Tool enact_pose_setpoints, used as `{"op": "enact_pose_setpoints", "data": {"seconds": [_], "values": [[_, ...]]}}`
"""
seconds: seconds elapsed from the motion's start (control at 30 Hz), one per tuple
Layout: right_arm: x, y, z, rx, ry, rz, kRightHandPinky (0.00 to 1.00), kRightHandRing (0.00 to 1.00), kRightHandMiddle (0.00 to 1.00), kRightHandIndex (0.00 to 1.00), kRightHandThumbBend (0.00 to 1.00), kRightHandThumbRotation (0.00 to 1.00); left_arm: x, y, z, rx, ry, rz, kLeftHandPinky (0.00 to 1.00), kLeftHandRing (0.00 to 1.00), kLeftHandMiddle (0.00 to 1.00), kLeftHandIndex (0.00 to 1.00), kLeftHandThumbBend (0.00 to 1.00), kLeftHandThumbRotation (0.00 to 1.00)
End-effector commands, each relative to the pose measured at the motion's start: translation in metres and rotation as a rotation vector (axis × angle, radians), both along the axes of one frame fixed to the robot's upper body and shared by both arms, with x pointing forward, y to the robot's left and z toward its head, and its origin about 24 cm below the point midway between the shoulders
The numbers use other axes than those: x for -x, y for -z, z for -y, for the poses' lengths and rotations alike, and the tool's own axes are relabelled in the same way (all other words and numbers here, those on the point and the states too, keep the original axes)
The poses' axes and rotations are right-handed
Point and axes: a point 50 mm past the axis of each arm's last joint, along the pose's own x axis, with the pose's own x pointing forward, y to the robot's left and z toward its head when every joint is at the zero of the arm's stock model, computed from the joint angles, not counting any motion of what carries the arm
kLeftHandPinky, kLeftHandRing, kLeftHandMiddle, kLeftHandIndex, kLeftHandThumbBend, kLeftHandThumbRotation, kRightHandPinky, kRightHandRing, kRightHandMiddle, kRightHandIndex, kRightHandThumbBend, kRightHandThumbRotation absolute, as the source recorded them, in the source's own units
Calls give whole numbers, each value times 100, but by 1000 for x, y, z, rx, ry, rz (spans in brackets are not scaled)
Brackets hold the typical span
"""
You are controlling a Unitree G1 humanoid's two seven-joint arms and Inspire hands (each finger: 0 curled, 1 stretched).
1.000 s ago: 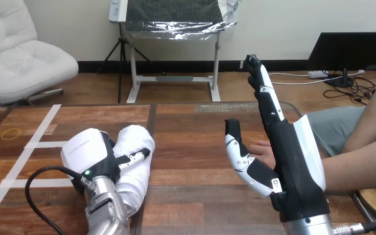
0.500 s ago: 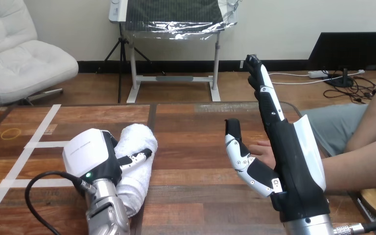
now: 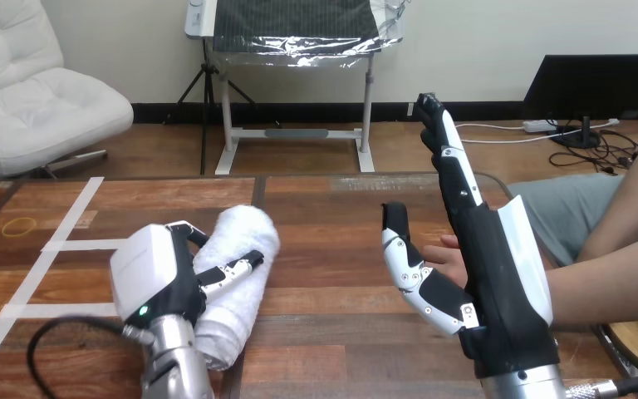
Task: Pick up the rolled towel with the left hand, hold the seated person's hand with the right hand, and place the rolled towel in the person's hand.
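- Head view: left robot hand (image 3: 162,278) clamped on rolled towel (image 3: 237,249), covering its left side.
- Right of rolled towel: right robot hand (image 3: 482,274), unclenched and upright, hiding most of person's hand (image 3: 449,252).

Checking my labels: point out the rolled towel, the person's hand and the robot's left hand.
rolled towel (image 3: 252,237): head view, its upper end.
person's hand (image 3: 448,253): head view, its visible fingers.
left hand (image 3: 151,278): head view, its white back shell.
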Motion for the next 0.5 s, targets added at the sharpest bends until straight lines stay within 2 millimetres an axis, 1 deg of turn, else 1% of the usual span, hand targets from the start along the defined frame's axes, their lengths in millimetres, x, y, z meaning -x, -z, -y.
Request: {"op": "enact_pose_setpoints", "data": {"seconds": [0.0, 0.03, 0.07, 0.13, 0.17, 0.27, 0.3, 0.47], "values": [[-5, -13, 1, -32, 13, 78, 100, 100, 100, 100, 0, 0, -1, -23, 7, 509, 111, 244, 27, 33, 40, 47, 67, 12], [-5, -13, 1, -31, 14, 78, 100, 100, 100, 100, 0, 0, -1, -24, 7, 558, 123, 257, 28, 34, 40, 47, 68, 13], [-5, -13, 1, -32, 14, 79, 100, 100, 100, 100, 0, 0, -1, -27, 8, 670, 138, 274, 28, 34, 40, 47, 68, 14], [-5, -13, 1, -33, 13, 80, 100, 100, 100, 100, 0, 0, -1, -30, 8, 782, 156, 295, 29, 35, 41, 47, 72, 14], [-5, -13, 1, -33, 13, 83, 100, 100, 100, 100, 0, 0, -1, -32, 9, 877, 173, 307, 29, 35, 41, 47, 73, 14], [-5, -13, 1, -31, 14, 87, 100, 100, 100, 100, 0, 0, 0, -37, 10, 1043, 211, 333, 30, 35, 41, 47, 78, 14], [-6, -13, 1, -30, 15, 88, 100, 100, 100, 100, 0, 0, 0, -38, 11, 1084, 221, 340, 30, 35, 40, 47, 80, 13], [-6, -13, 2, -30, 15, 88, 100, 100, 100, 100, 0, 0, 1, -45, 14, 1256, 286, 381, 30, 35, 40, 47, 84, 11]]}}
